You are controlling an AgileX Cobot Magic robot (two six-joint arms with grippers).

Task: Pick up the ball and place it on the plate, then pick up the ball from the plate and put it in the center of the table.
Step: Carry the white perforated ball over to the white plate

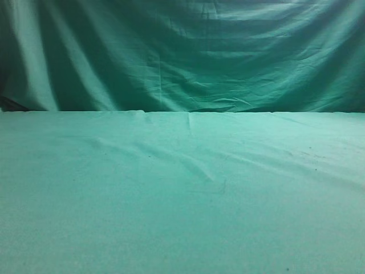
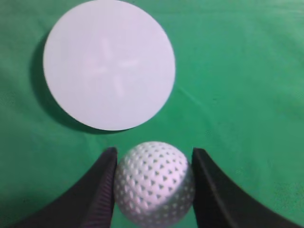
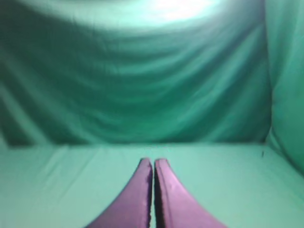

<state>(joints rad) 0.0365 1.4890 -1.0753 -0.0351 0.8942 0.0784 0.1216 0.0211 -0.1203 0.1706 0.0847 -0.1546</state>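
Left wrist view shows the left hand (image 2: 153, 190) gripping the ball (image 2: 154, 183) above the bench (image 2: 237, 95), near the plate (image 2: 109, 64). Next, I think, move over it and let go. The right hand (image 3: 153, 190) is closed, empty.

Count by kind, all three views. Balls: one, a white dimpled ball (image 2: 154, 183), seen only in the left wrist view. Plates: one, a round white plate (image 2: 109, 64), same view only. Grippers: two, the left gripper (image 2: 153, 187) with two dark fingers showing, and the right gripper (image 3: 153, 194) with two purple-tinted fingers showing. Tables: one, the table (image 1: 182, 217) under green cloth. Backdrops: one draped green backdrop (image 1: 182, 51). The exterior view holds no loose objects; count there is zero.
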